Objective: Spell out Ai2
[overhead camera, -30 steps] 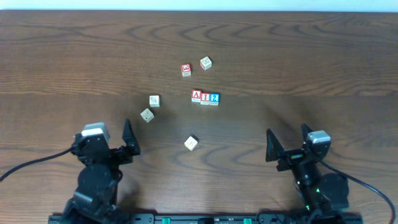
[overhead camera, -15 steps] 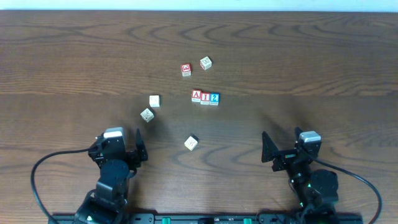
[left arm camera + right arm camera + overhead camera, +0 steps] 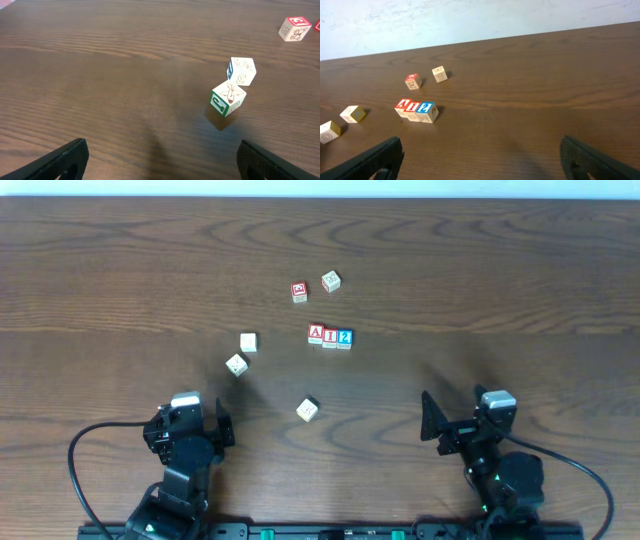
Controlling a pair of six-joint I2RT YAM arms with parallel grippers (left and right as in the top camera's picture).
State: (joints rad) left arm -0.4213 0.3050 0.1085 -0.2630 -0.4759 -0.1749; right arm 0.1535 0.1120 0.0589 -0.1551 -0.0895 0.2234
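While spread wide near the table (image 3: 560, 280) edge, left gripper (image 3: 160, 155) and right gripper (image 3: 480, 152), well apart from the A-I-2 row (image 3: 330, 336).

Light is bright and even, falling from above. The table (image 3: 120, 260) shows plain dark brown toward its far edge. The Ai2 cubes (image 3: 416, 110) look crisp, with short soft shadows; overhead detail is coarse.

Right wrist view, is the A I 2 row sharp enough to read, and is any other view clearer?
Right wrist view: the A I 2 row reads clearly, evenly lit, soft shadow. Overhead view: the row is tiny yet legible, no glare. Left wrist view: sharp on the two near cream cubes, no readable row.
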